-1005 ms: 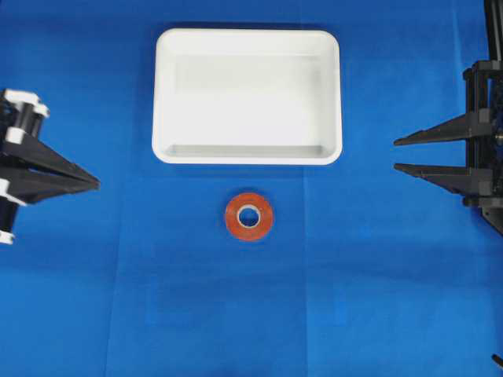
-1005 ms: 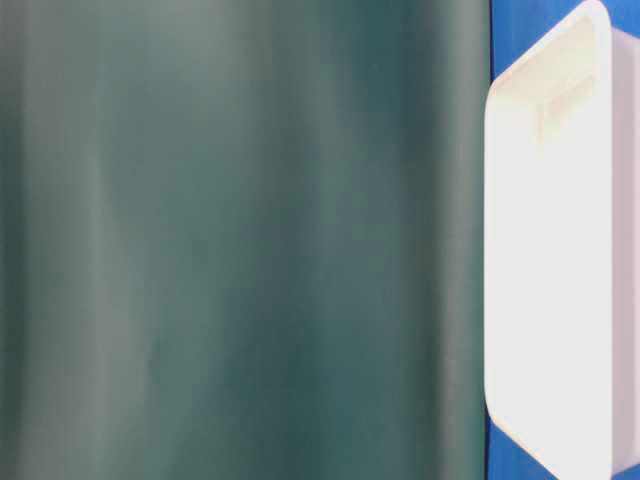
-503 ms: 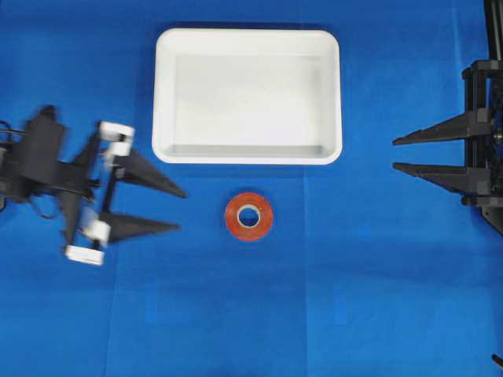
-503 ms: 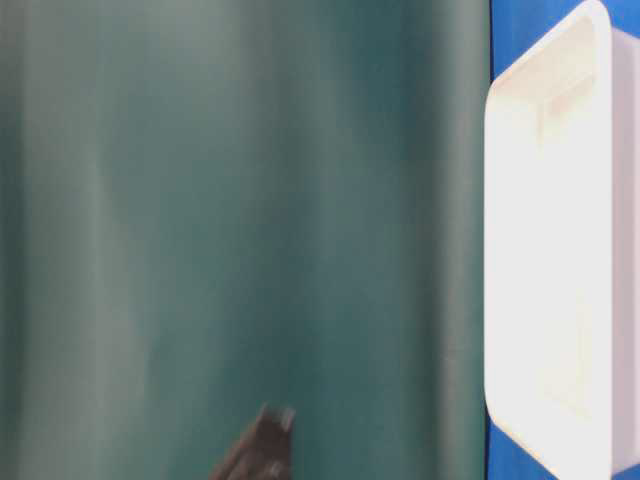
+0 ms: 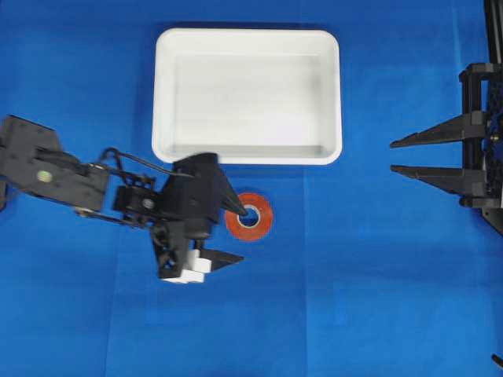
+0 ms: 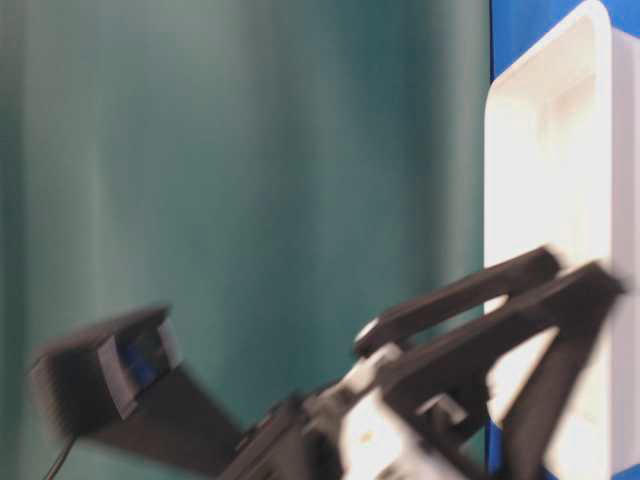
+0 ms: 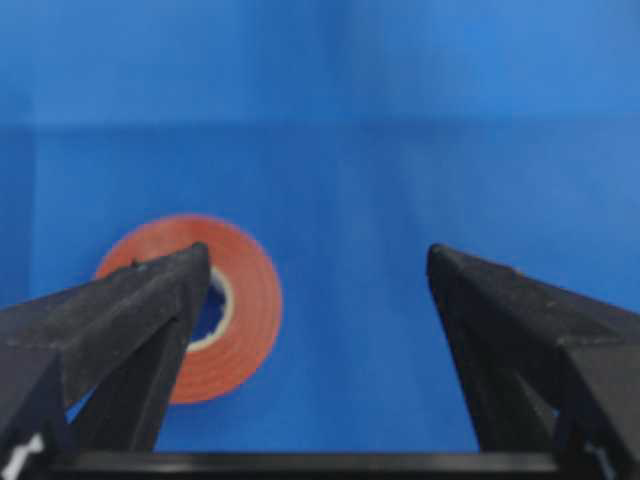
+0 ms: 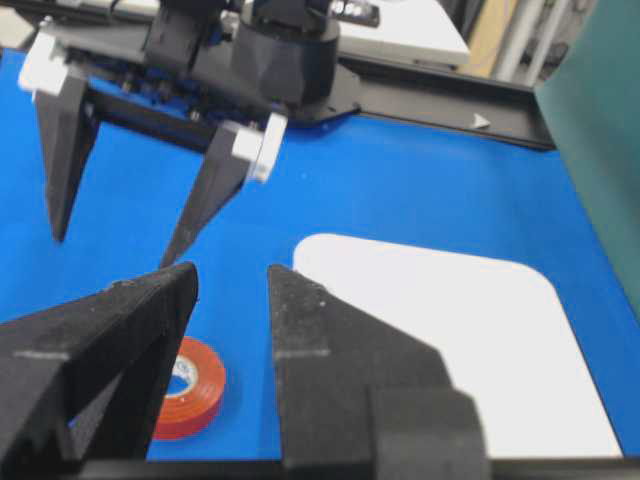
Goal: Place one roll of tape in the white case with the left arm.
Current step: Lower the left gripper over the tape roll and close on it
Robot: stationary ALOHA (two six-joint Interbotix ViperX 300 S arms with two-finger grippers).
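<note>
1. The roll of tape (image 5: 249,215) lies flat on the blue tabletop (image 5: 354,298), just in front of the white case's near rim and apart from it.
2. The white case (image 5: 247,38) sits on the tabletop behind the roll of tape, with nothing seen inside it.
3. The left gripper (image 5: 236,233) hovers at the roll of tape with its jaws spread wide and holding nothing; in the overhead view one finger's tip (image 5: 234,206) sits over the roll's pale core, while the other points past the roll's near-left side.
4. In the left wrist view, the one finger (image 7: 130,310) overlaps the roll of tape (image 7: 245,300) and the other stands well apart from it on bare blue.
5. The right gripper (image 5: 393,155) rests far to the right of the roll of tape, jaws parted and holding nothing.
</note>
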